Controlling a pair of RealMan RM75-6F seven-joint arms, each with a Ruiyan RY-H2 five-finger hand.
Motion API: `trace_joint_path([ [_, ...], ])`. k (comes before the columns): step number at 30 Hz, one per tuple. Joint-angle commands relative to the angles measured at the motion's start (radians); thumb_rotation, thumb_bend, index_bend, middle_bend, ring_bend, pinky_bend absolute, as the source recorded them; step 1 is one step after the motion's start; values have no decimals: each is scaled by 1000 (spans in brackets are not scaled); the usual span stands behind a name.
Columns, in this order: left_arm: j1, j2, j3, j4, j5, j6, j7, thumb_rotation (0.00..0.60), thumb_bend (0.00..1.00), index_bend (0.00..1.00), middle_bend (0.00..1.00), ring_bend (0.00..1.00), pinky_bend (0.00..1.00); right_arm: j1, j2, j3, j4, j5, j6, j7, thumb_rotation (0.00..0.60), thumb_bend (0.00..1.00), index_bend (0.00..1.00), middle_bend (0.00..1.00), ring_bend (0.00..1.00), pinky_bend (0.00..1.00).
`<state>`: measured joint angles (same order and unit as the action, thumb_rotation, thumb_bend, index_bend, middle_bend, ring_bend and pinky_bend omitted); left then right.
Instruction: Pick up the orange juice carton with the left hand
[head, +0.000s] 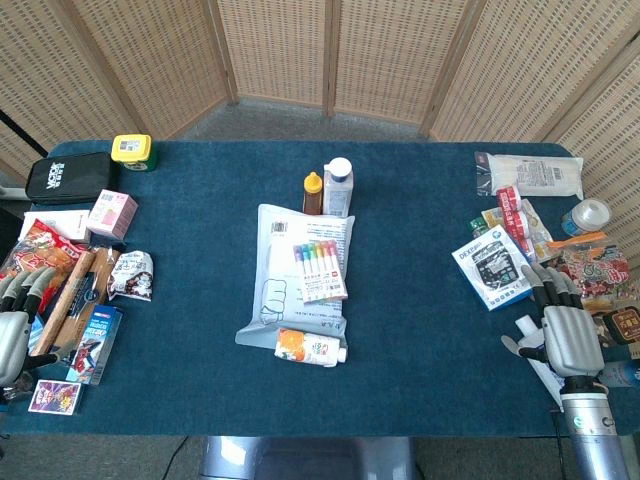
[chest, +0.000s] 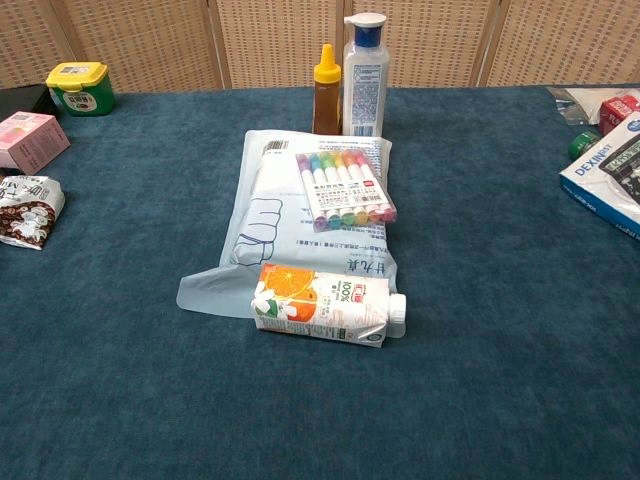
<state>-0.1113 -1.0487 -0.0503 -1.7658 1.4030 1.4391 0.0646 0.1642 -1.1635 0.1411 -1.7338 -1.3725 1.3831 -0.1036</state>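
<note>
Juice carton (chest: 322, 304) lies on its side mid-counter, far from the left hand (head: 14, 330), whose fingers are spread, holding nothing. Probably stiff, smooth, light; grip across flat sides.

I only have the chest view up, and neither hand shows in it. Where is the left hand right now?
Observer: The left hand is at the table's far left edge, over the snack packets, holding nothing.
Operator: And the right hand?
Observer: The right hand is at the right edge, fingers apart, empty.
Operator: What lies between the left hand and the orange juice carton?
Observer: Bare blue table from the snack pile to the orange juice carton, which lies on its side.
</note>
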Motion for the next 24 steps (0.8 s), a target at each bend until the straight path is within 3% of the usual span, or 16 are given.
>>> trace_joint_path([
  [1,-1,-2,1,1,1,-4,3,600,198,0,1,0,0,1,-1,0,0,0,1,1,600,2,0,0,0,0],
  [11,-37,25,30,-7,67,-79,-46,600,199,0,0,4,0,-19,9,-12,-5,-23,37,26,600,2,0,0,0,0],
  [20,-169,84,52,-57,178,-265,-119,600,202,10,23,89,0,-48,27,-23,-37,-36,81,26,600,2,0,0,0,0],
  [24,-223,98,51,-82,190,-336,-124,600,203,46,79,185,47,-63,32,-27,-37,-35,98,33,600,2,0,0,0,0],
])
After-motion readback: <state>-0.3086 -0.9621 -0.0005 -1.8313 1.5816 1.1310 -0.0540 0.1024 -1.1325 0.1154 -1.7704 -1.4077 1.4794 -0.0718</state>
